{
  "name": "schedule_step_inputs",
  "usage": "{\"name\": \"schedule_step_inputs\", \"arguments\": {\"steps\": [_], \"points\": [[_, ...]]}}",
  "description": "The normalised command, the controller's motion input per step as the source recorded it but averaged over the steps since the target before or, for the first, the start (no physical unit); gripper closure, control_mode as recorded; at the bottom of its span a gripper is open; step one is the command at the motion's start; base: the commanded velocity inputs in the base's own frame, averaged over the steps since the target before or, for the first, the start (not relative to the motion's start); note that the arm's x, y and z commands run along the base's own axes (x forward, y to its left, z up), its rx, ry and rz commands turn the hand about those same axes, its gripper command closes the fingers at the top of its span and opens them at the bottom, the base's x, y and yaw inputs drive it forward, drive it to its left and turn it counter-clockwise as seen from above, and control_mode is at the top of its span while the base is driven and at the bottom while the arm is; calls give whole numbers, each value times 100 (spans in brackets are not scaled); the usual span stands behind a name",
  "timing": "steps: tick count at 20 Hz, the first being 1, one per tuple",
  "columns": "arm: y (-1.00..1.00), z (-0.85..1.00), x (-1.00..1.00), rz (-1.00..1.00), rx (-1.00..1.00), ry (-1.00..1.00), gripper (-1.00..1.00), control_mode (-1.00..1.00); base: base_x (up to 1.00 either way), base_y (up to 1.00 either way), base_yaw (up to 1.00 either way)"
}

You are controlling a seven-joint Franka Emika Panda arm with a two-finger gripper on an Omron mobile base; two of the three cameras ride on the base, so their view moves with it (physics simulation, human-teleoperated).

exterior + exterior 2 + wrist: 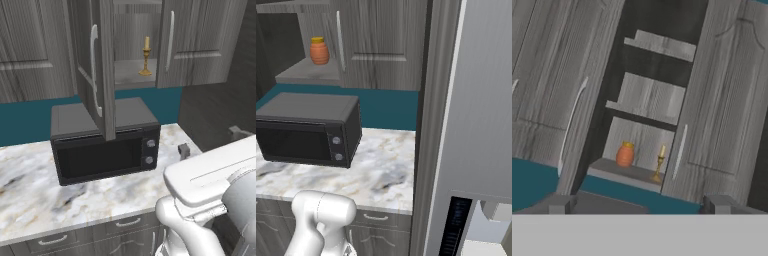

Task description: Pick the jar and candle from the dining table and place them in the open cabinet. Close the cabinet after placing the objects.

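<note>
- So the candle [146, 56] is already up in the cabinet [137, 75], standing upright on the bottom shelf in its little brass holder, toward the right-hand side of the opening.
- From the hand view we see the same candle [660, 164] with a small orange jar [625, 154] sitting to its left on that shelf, near each other but not touching.
- That orange jar [319, 51] also shows in the right base view, on the grey shelf just left of a silver bar handle.
- We can spot the jar in the cabinet from what we've got here, so can tell where it is.
- The cabinet door [96, 70] is swung wide open, edge-on toward us in the left base view, with its long silver handle facing left.
- Two more grey shelves sit above the candle's shelf in the hand view.
- Our claw [639, 206] is spread as wide as it goes and has hold of nothing; its two dark tips poke up at the bottom of the hand view, well back from the cabinet and pointed at it.
- Below the cabinet there's a black microwave [105, 145] on the marble bench [45, 200], with a teal wall strip behind it.
- Off to the right in the right base view stands a tall grey fridge panel [476, 110].
</note>
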Motion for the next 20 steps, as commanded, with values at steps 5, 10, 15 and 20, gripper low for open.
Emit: {"name": "schedule_step_inputs", "arguments": {"steps": [5, 10, 15, 20], "points": [[44, -3, 2, -12, -5, -10, -100, -100, 0, 0, 0], [37, -3, 16, -19, -3, -4, -100, -100, 0, 0, 0], [37, -27, 49, -19, -1, 0, -100, -100, 0, 0, 0], [42, -40, 64, -17, -2, 0, -100, -100, 0, 0, 0]]}}
